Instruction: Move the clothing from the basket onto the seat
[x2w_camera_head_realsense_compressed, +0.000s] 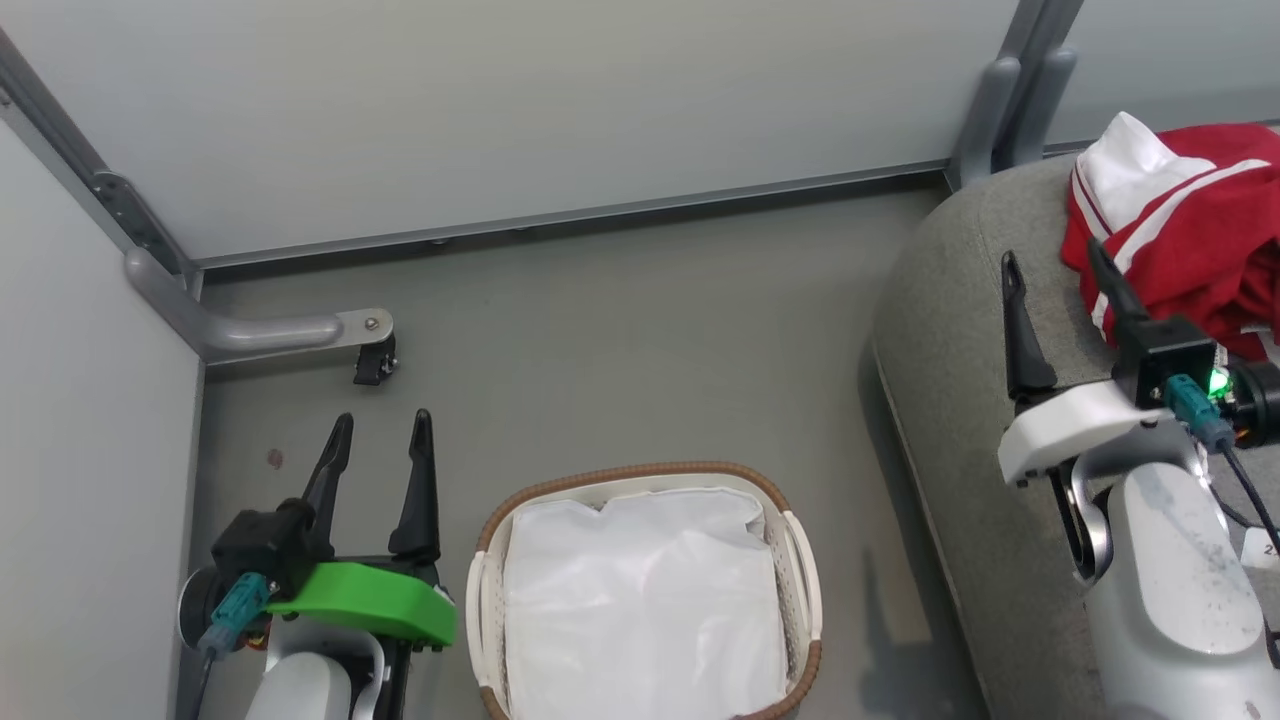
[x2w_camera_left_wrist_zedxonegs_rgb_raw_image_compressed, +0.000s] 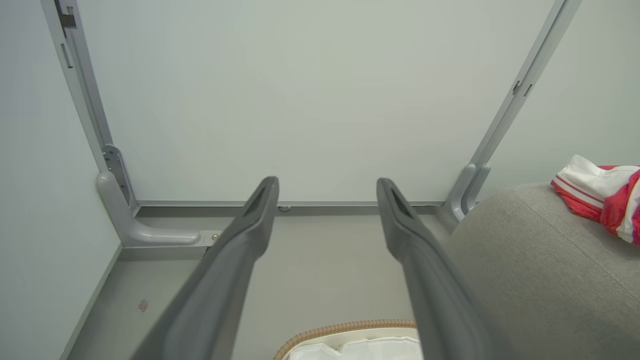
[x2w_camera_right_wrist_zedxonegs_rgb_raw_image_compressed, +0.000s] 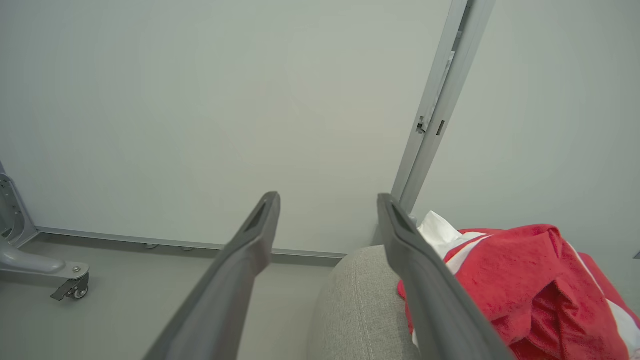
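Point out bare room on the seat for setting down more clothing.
Bare: the seat strip between its rounded left edge and the clothing, under the open right gripper. Crowded: the seat's far right, where the clothing is heaped.

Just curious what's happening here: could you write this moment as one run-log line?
clothing: on seat | basket: white lining only | left gripper: fingers open, empty | right gripper: fingers open, empty

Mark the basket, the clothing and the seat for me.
basket (x2w_camera_head_realsense_compressed: 650, 467): head view, on the brown woven rim, far side.
clothing (x2w_camera_head_realsense_compressed: 1200, 260): head view, on red fabric below the white stripes.
seat (x2w_camera_head_realsense_compressed: 950, 300): head view, on bare grey upholstery beside the clothing.
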